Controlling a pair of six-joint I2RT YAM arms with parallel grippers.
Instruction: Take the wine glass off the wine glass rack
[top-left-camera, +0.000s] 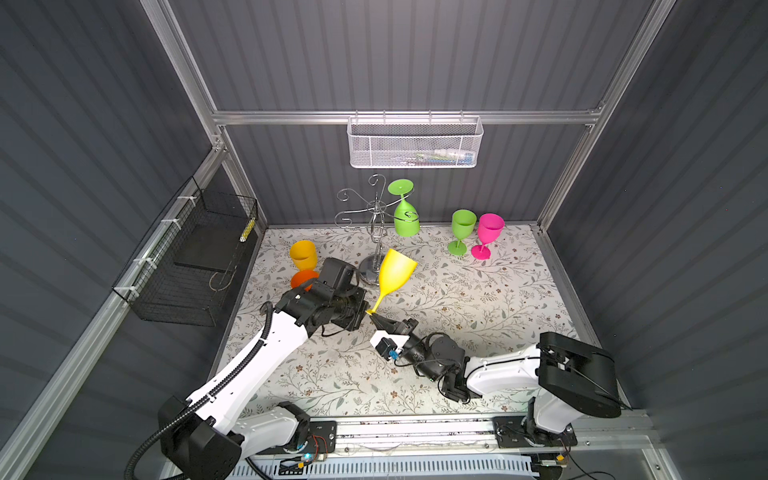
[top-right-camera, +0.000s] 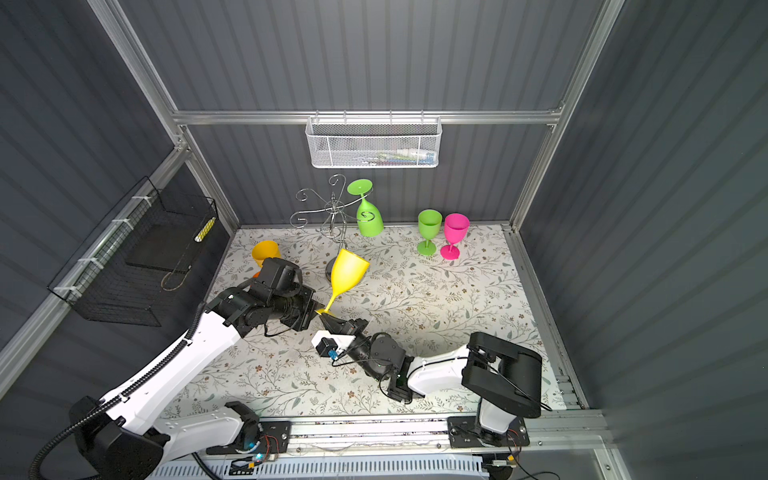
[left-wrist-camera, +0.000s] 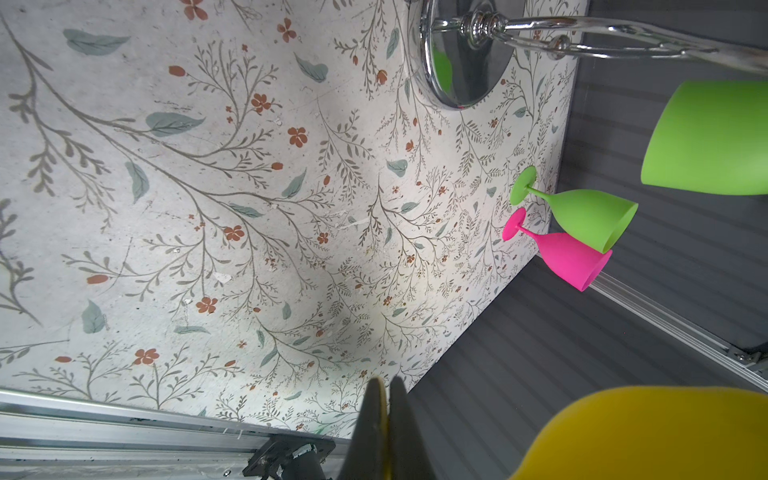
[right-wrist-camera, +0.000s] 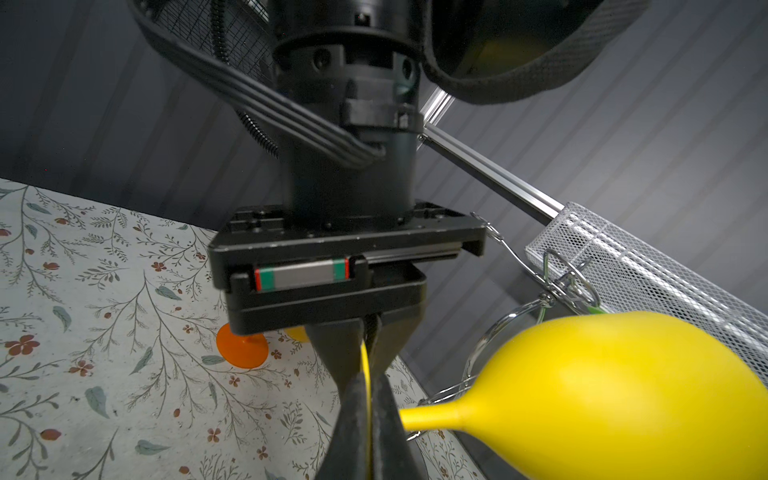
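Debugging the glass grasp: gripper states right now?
Left gripper: shut on the yellow glass, at its foot.
Right gripper: shut on the same foot.

Chrome wine glass rack (top-right-camera: 332, 216), upright at rear of table (top-right-camera: 436, 299); hanging green glass (top-right-camera: 369, 218) inverted on one arm. Yellow wine glass (top-right-camera: 348, 270), tilted, off the rack's arms, foot pinched between left hand (top-right-camera: 316, 309) and right hand (top-right-camera: 326, 319), both closed. Standing green glass (top-right-camera: 429, 230) and pink glass (top-right-camera: 455, 232), side by side, right rear.
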